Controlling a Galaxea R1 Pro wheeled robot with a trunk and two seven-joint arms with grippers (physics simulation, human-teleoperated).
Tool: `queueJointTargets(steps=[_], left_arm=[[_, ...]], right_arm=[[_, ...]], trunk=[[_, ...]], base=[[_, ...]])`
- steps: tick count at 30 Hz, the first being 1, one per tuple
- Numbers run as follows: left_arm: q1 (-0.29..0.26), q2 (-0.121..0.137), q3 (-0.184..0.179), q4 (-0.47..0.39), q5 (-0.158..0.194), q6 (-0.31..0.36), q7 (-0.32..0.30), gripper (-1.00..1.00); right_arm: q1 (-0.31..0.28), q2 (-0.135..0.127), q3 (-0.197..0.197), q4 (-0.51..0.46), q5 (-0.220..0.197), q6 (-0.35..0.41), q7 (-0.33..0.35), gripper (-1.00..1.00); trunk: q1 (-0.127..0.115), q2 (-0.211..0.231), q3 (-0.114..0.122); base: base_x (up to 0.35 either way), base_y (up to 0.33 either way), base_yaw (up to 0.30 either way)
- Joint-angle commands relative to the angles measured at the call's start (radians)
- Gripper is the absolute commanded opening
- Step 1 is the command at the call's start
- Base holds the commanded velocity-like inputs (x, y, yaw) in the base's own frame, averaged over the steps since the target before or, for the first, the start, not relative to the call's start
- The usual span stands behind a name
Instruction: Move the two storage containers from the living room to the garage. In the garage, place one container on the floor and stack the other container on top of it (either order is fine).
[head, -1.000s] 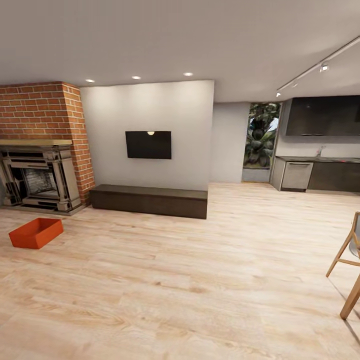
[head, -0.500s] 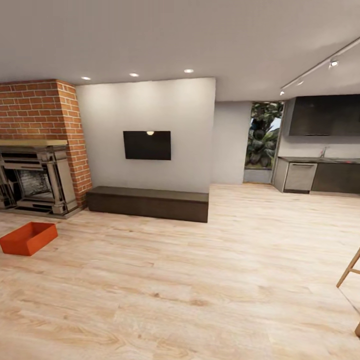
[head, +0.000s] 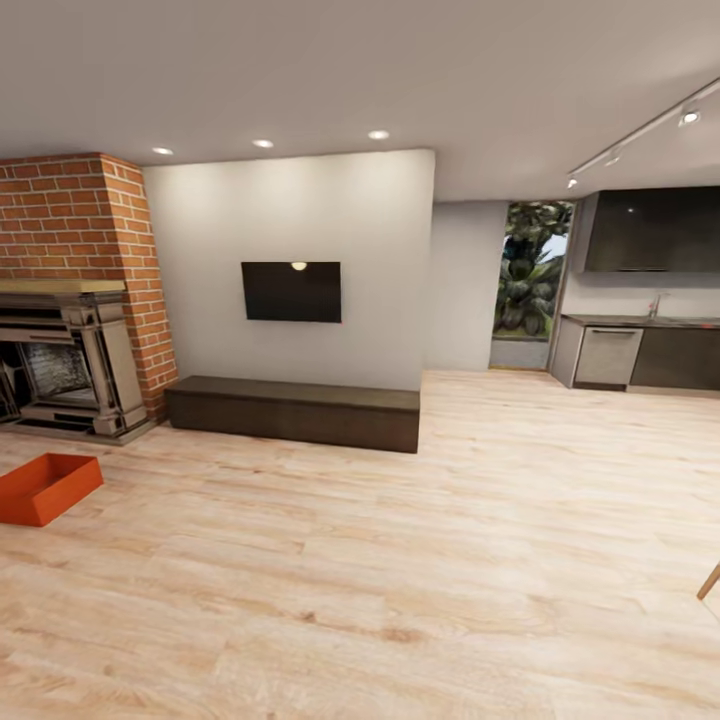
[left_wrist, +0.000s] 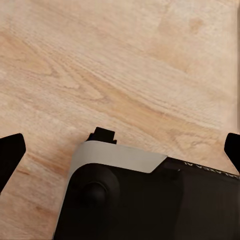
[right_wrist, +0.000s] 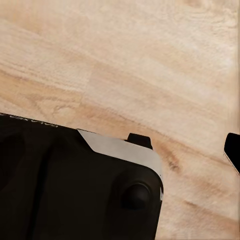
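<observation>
Living room, robot in transit: one storage container (head: 45, 487) lies on the wood-plank floor (head: 400, 560) at 9 o'clock beside the fireplace (head: 65, 365), nearly out of frame and liable to be overshot; both grippers, fingers spread wide, hold nothing.

Open plank floor (head: 400, 560); cabinet (head: 292, 411) and fireplace (head: 65, 360) line the far wall

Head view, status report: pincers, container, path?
Left pincer open, empty. Right pincer, one fingertip visible, state unclear. One storage container on wood floor near fireplace. Nothing between.
</observation>
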Motion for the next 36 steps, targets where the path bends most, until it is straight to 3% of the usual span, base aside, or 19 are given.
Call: queueJointTargets(steps=[1, 18, 36], left_arm=[[-0.001, 0.000, -0.006, 0.001, 0.007, -0.003, 0.003, 1.00], [-0.001, 0.000, -0.006, 0.000, 0.007, -0.007, 0.003, 1.00], [-0.001, 0.000, -0.006, 0.000, 0.006, -0.011, 0.004, 1.00]], right_arm=[[-0.001, 0.001, 0.008, 0.003, -0.004, -0.005, -0.004, 1.00], [-0.001, -0.001, 0.007, 0.003, -0.001, -0.006, 0.001, 1.00], [-0.001, -0.003, 0.009, 0.003, 0.001, -0.008, 0.000, 1.00]], trunk=[[0.001, -0.001, -0.001], [0.001, -0.001, -0.001], [0.001, -0.001, -0.001]], base=[[0.323, 0.000, 0.000], [0.323, 0.000, 0.015], [0.066, 0.000, 0.272]])
